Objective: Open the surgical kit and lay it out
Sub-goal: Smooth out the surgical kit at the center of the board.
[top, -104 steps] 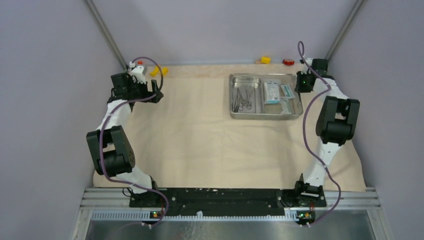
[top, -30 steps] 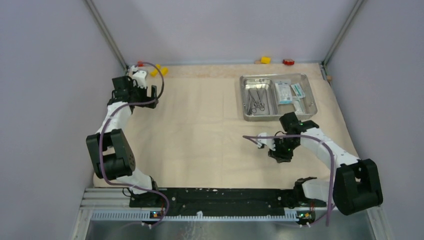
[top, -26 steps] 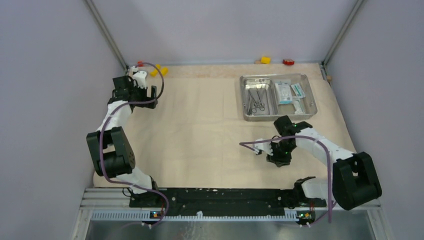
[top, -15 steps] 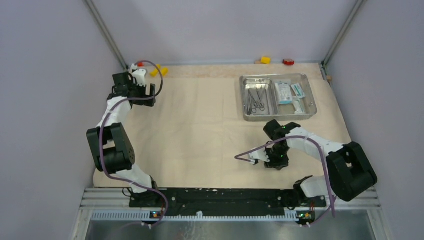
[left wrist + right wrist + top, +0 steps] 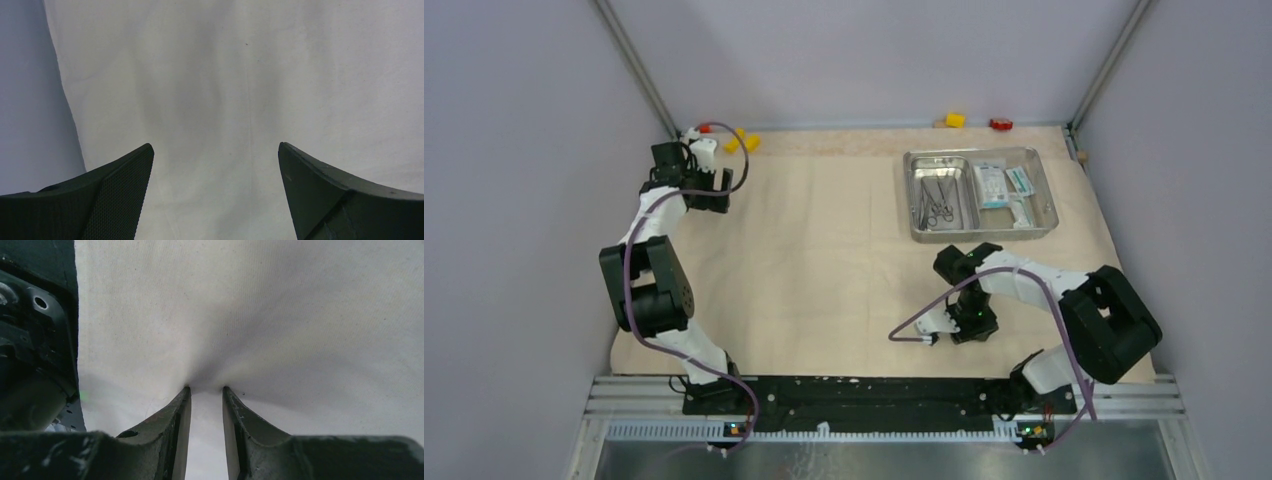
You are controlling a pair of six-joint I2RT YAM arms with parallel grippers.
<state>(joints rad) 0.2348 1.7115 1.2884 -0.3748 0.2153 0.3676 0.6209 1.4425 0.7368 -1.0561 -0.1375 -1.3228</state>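
Beige cloth wrap (image 5: 824, 270) lies spread flat — lavender walls (image 5: 874, 50) on three sides.

The tray (image 5: 980, 237) lies far right on the cloth wrap (image 5: 824, 260), packets (image 5: 1004, 182) inside.

One cloth wrap (image 5: 824, 260); one steel tray (image 5: 909, 195); two arms (image 5: 649, 290); two red blocks (image 5: 1000, 124); at least two yellow blocks (image 5: 955, 120).
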